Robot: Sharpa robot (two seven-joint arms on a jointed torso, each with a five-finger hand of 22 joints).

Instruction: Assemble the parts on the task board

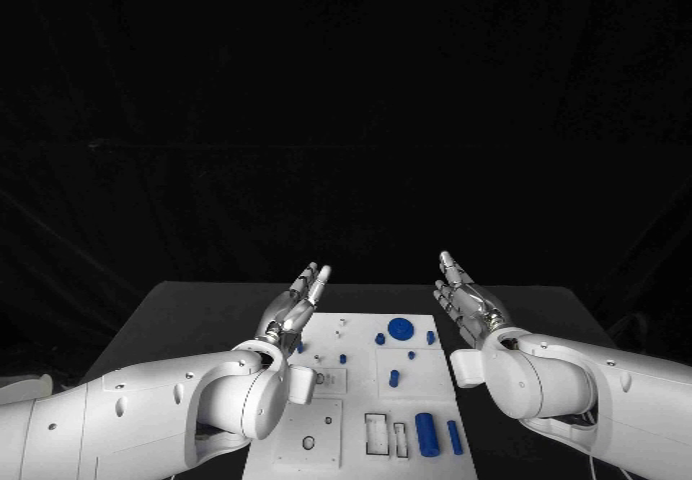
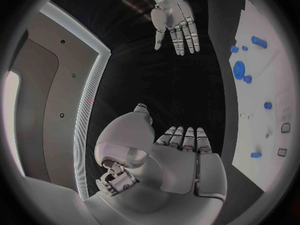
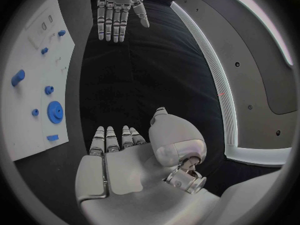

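The left hand (image 1: 296, 305) is hovering above the table (image 1: 195, 310) at the left edge of the task board (image 1: 346, 400), fingers stretched out straight and close together, pointing toward 12 o'clock – it is holding nothing. The right hand (image 1: 464, 298) is hanging in the same way over the board's right edge, fingers extended toward 11 o'clock, palm facing inward, nothing in its grasp. In the left wrist view the left hand (image 2: 181, 150) is showing flat, straight fingers, with the right hand (image 2: 177, 22) opposite it, fingers spread a little and bare; the right wrist view is showing the same pairing from the other side, the right hand (image 3: 119, 150) flat and the left hand (image 3: 119, 10) facing it.

The task board is lying in the middle of the table between the two arms. On it, a round blue disc (image 1: 400, 326) is sitting toward 12 o'clock, with small blue pieces just beside it at about 8 and 4 o'clock of the disc. A short blue peg (image 1: 394, 378) is lying near the board's centre. Toward 5 o'clock – at the near right corner – a thick blue cylinder (image 1: 427, 434) and a thinner blue bar (image 1: 454, 437) are lying side by side, apart from each other, just right of two rectangular slots (image 1: 387, 435)
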